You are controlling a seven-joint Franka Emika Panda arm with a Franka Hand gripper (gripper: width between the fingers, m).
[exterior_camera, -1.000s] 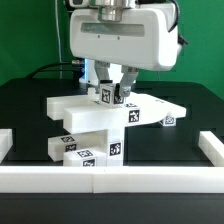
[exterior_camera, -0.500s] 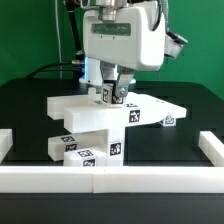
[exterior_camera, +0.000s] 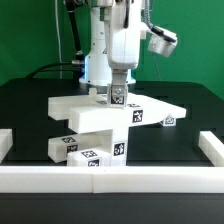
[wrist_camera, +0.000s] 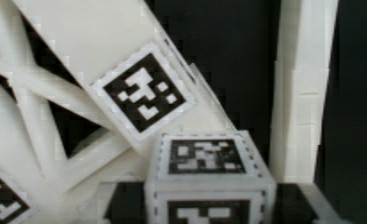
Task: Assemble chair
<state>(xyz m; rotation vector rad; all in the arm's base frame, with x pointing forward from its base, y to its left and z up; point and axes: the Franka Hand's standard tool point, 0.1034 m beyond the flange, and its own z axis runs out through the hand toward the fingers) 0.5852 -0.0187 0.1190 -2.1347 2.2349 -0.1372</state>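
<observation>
Chair parts (exterior_camera: 88,117) just beneath pincer (exterior_camera: 112,98)

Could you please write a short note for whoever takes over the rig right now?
Tool: atop the chair, apparently shut on the upright block.
Parts: the slab lies over the base, behind the front rail; a small piece sits beside the slab, at the exterior view's right.
Done: partly stacked.
Left: seat the block, add whatever remains; joint tightness cannot be judged.
</observation>
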